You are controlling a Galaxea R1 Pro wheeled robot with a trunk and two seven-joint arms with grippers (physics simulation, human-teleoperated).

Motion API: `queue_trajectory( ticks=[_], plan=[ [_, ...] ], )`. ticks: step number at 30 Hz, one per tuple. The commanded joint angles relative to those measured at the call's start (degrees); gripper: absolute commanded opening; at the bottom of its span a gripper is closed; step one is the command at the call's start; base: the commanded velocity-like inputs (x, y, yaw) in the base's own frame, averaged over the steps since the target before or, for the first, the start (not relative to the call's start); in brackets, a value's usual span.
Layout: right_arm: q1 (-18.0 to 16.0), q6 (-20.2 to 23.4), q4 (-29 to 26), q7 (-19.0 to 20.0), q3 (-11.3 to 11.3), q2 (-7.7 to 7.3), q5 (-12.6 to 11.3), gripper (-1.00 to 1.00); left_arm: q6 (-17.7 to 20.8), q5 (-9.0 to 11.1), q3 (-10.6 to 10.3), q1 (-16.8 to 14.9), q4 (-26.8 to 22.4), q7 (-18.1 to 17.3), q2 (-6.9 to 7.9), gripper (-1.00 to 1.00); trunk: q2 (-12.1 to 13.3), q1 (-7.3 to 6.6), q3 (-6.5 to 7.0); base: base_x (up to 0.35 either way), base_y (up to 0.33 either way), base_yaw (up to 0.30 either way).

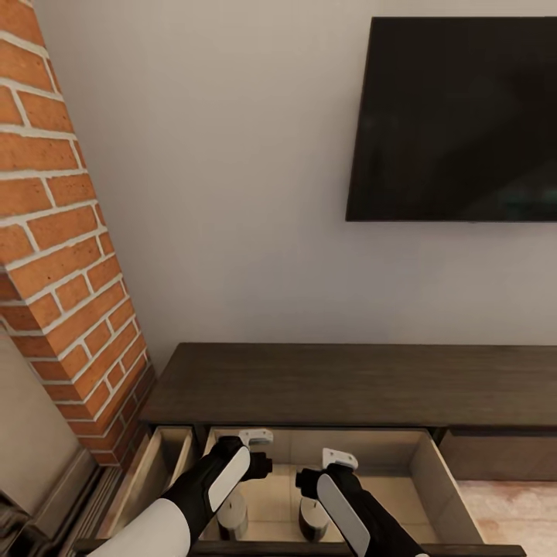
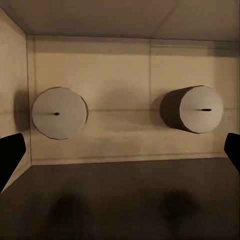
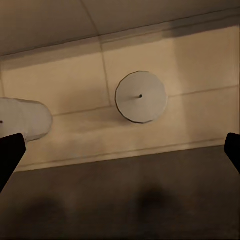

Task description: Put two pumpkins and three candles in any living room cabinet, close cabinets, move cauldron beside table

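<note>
Looking down from the head camera, I had both arms at the bottom of the frame, hanging over an open drawer (image 1: pixel 441 472) of the cabinet (image 1: pixel 348 383). My left gripper (image 1: pixel 255 452) sat at lower centre-left and my right gripper (image 1: pixel 325 473) just to the right of it, the two near each other but apart. In the left wrist view the dark fingertips (image 2: pixel 10 155) showed only at the two side edges of the frame, so those jaws stood wide with nothing between them. The right wrist view gave the same: fingertips (image 3: pixel 10 152) at the far edges, wide apart, nothing held.

Below the grippers, two candles stood upright on the pale drawer floor, one (image 1: pixel 232 514) under the left gripper and the other (image 1: pixel 313 520) under the right, side by side and apart. From the left wrist I saw both tops with their small wicks, one (image 2: pixel 59 113) near the drawer's side wall and the other (image 2: pixel 196 109) well away from it.

A second drawer (image 1: pixel 158 464) stood open at lower left, beside the first. Beyond the drawers ran the dark cabinet top, across the lower middle of the frame. Further back, a brick column (image 1: pixel 54 232) rose along the left edge, and a dark television (image 1: pixel 456 116) hung on the pale wall at upper right.
</note>
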Motion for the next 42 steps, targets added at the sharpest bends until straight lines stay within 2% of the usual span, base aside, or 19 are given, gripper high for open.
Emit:
queue_trajectory(
  ticks=[1,8,11,16,42],
  plan=[
    [0.0,0.2,0.0,-0.5,0.1,-0.08,-0.6,1.0,0.1,0.6,-0.2,0.0,-0.1,0.5,0.04,1.0,0.4,-0.23,0.13,0.0,0.0,0.0],
    [0.0,0.4,0.0,-0.5,-0.2,-0.36,-0.9,1.0,0.2,0.7,-0.2,0.0,-0.1,0.5,0.04,1.0,3.2,-1.77,1.38,0.0,0.0,0.0],
    [0.0,0.5,-0.1,-0.5,-2.5,-0.36,-1.0,1.0,0.2,0.7,-0.2,0.0,-0.1,0.5,0.04,1.0,4.4,-2.43,1.92,-0.058,0.0,0.0],
    [0.0,1.6,-0.1,-0.4,-4.1,-0.29,-1.0,1.0,0.2,0.7,-0.1,0.0,-0.1,0.5,0.04,1.0,6.4,-3.53,2.82,-0.152,0.0,0.0],
    [0.0,2.4,-0.1,0.0,-4.4,-0.36,-1.0,1.0,0.2,0.7,0.0,0.0,-0.1,0.5,0.13,1.0,16.8,-9.24,7.49,-0.005,0.0,0.0]
  ],
)
